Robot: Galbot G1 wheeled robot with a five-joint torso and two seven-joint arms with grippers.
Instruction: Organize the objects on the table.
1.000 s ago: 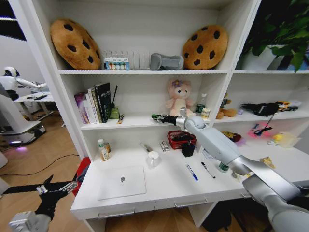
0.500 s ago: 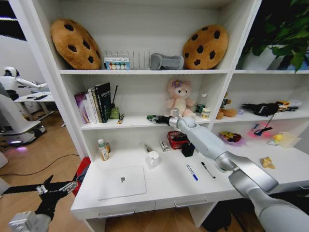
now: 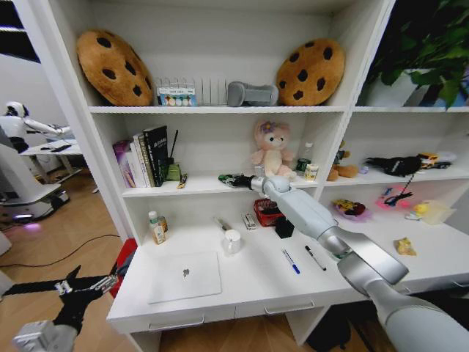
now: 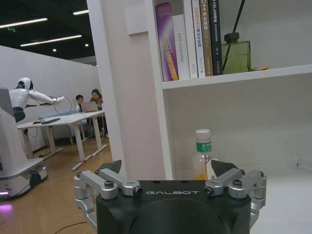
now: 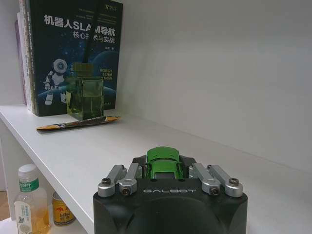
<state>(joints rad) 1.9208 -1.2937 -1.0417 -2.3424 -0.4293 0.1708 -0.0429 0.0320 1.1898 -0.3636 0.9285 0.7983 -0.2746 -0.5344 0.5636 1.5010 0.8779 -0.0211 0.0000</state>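
My right gripper [image 3: 224,178] reaches over the middle shelf [image 3: 198,185], shut on a tiny green toy car [image 5: 165,162] that sits between its fingers just above the shelf board. On the white table [image 3: 256,286] below lie a silver laptop [image 3: 185,276], a blue pen [image 3: 291,262] and a black pen [image 3: 316,257]. My left gripper [image 3: 91,284] hangs open and idle, low and off the table's left end, also seen as left gripper [image 4: 167,168].
Books [image 3: 143,155] and a green diffuser bottle [image 3: 174,170] stand on the shelf to the car's left, a pink plush [image 3: 272,149] to its right. A drink bottle [image 3: 154,227], white mug [image 3: 232,240], red basket [image 3: 267,211] and black cup [image 3: 284,226] line the table's back.
My right gripper has slid leftward along the middle shelf with the green car still in it. The left arm has not moved.
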